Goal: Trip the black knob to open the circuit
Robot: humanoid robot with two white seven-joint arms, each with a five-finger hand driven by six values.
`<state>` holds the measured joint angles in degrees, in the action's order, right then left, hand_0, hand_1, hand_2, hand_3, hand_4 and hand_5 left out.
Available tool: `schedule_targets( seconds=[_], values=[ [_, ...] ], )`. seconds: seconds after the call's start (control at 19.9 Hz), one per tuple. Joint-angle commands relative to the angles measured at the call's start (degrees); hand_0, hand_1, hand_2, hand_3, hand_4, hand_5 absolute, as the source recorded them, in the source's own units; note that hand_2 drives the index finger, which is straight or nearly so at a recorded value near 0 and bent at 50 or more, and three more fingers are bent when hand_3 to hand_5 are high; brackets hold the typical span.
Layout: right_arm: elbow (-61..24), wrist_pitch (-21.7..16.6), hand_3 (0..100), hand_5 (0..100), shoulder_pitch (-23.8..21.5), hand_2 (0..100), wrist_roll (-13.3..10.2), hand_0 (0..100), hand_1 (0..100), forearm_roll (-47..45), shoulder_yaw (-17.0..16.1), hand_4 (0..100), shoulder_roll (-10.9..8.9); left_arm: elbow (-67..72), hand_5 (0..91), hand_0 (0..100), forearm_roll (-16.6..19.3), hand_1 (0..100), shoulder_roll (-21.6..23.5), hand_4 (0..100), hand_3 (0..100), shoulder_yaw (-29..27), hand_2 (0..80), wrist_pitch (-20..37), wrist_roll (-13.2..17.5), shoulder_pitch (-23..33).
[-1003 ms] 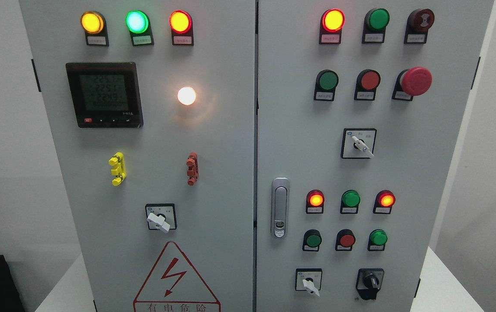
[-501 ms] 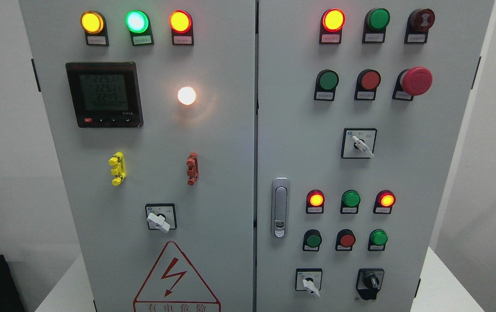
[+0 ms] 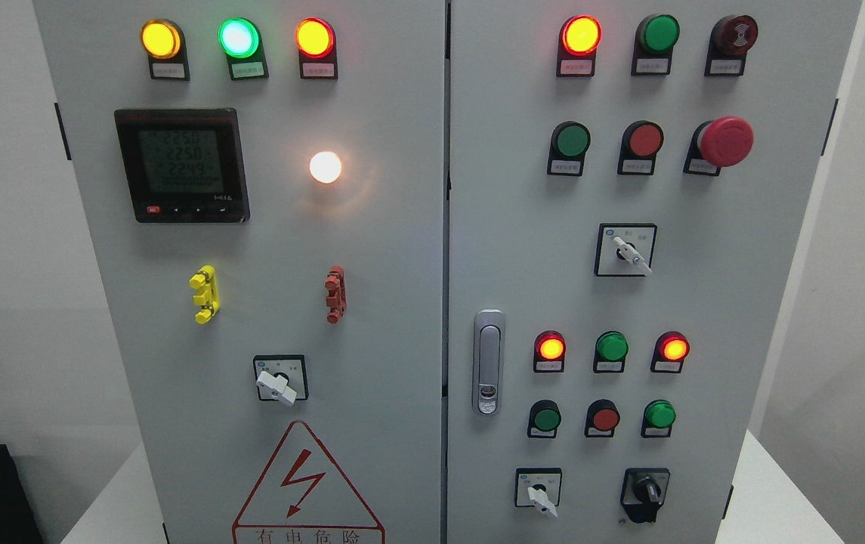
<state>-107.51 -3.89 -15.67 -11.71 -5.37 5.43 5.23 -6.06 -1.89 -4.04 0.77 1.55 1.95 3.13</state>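
Two grey cabinet doors (image 3: pixel 372 249) carry lamps, a meter (image 3: pixel 181 165), a lightning warning triangle (image 3: pixel 307 483) reading 有电危险, and the black knob (image 3: pixel 645 493); no robot hand shows, so finger state cannot be told.

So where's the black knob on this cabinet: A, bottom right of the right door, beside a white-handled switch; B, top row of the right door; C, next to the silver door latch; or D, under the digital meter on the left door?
A: the black knob sits at the bottom right of the right door, just right of a white-handled switch; no hand is in view.
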Motion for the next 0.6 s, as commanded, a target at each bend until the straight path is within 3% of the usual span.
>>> schedule_targets(
  seconds=[0.0,0.55],
  values=[
    [-1.7,0.4,100,96,1.4,0,0.5,0,4,-0.2,-0.2,100,-0.49,0.0,0.0,12,-0.1,39,-0.1,0,0,-0.1,0.0,0.1,0.0,-0.1],
    [-2.1,3.1,100,97,6.2,0,0.6,0,3,-0.3,-1.8,100,-1.37,0.0,0.0,12,-0.1,39,-0.1,0,0,-0.1,0.0,0.1,0.0,-0.1]
  ],
)
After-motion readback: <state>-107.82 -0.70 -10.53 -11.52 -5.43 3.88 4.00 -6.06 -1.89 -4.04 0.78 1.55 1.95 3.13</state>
